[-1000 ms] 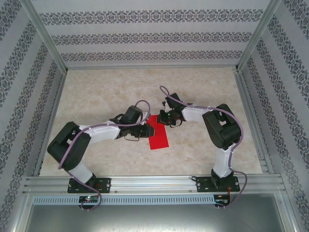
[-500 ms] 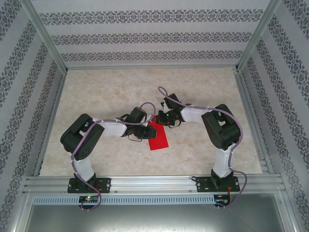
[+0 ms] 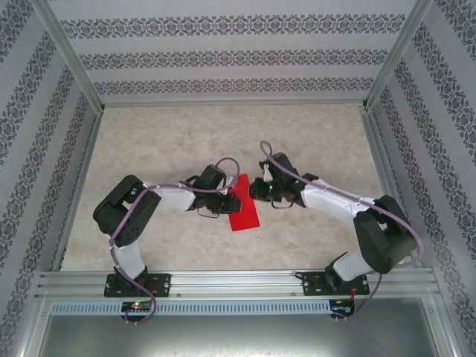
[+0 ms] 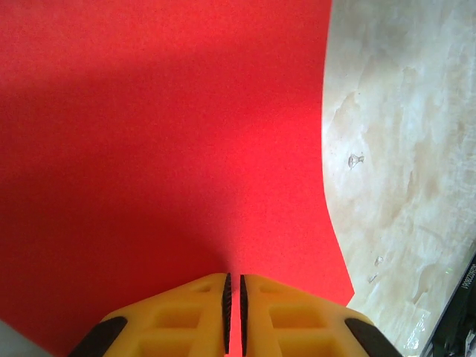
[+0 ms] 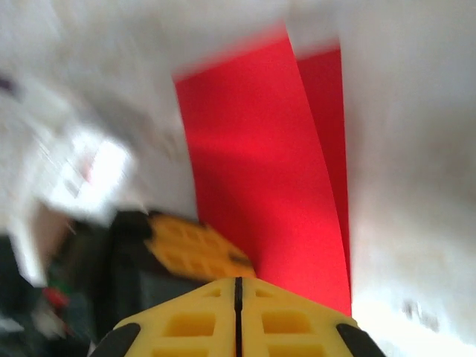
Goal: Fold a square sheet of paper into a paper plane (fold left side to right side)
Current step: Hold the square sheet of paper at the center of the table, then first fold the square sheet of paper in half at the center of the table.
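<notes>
Sheet: red, mid-table, between the two grippers, with its long side running away from the arm bases. The outline is narrower than square, so I judge it already doubled. The right wrist view shows two layers, an upper flap bowed up off a lower strip lying flat.

Left gripper: fingers almost together with a thin slit between them, at the sheet's left edge. Red shows through the slit. Cannot tell whether the flap is nipped or the tips merely sit over it.

Right gripper: fingers pressed together, nothing between them. It is just beside the sheet's far right edge; raised clear of it, not touching.

Handling (judged): very light and limp, stiff only along a crease. The flap probably springs back and curls if freed. The top looks smooth, so the sheet likely slides under a sideways push. It dents or tears if squeezed mid-panel.

Best hold: a shallow pinch on a free edge or corner of the upper flap, while the other tips pin the lower layer near the crease.
</notes>
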